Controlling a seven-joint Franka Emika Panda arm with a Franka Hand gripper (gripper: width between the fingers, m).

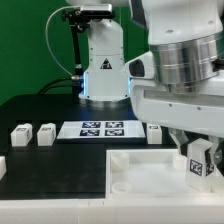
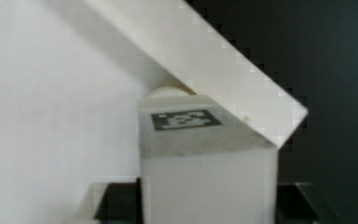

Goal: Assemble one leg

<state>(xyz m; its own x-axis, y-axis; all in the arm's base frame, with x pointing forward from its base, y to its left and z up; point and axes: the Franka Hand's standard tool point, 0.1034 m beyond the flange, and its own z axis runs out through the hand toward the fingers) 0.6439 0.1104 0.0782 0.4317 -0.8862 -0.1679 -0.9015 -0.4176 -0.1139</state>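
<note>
Black desk [image 1: 60, 160]: one leg is being gripped by the claw at one white tray.

One claw [image 1: 196, 160] is being shown closed on the single leg [image 1: 197, 170], which is being held upright over the part of the tray [image 1: 130, 185] on the exterior view's right, its tagged face being turned toward that camera. In the wrist view the leg [image 2: 202, 160] is being seen right against a slanting edge of the tray [image 2: 51, 100]; whether they touch cannot be told. Three loose white posts are lying on the desk behind the tray: two [image 1: 21, 134] [image 1: 45, 132] on the exterior view's left of the one marker board [image 1: 103, 129] and one [image 1: 153, 131] on its right.
</note>
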